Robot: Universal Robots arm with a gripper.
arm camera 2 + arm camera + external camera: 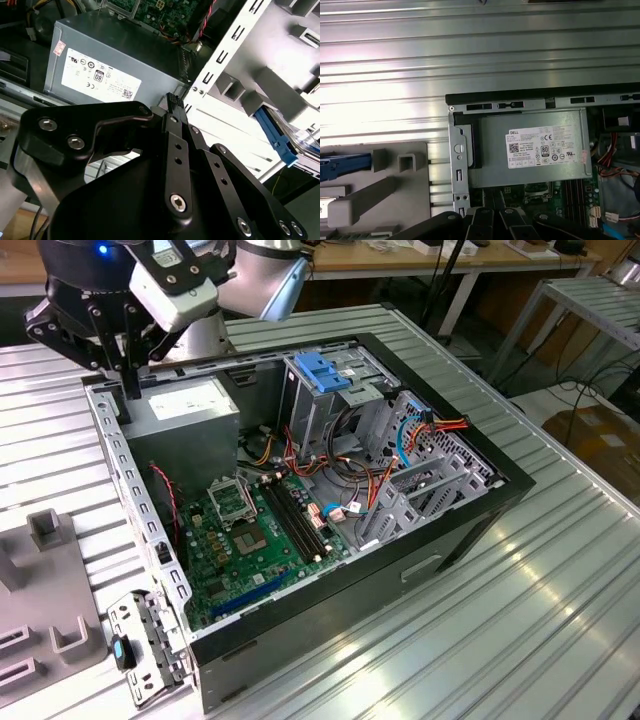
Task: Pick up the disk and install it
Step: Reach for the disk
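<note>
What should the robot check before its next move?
1. Is the claw empty: ok, it is shut on nothing.
2. Is the claw open for grabbing: not ok, it is shut.
3. Is the disk ready to grab: ok, it lies on the grey stand, apart from the claw.
4. Is the claw clear of the case: cannot tell, it hangs close by the rim.
5. Is there room in the cage for the disk: cannot tell.

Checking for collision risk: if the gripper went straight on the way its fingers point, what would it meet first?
Probably the computer case's metal rim, right beside the grey power supply box; the gripper hangs just above that seam. Depth is unclear, so it might land on the box's top edge instead.
</note>
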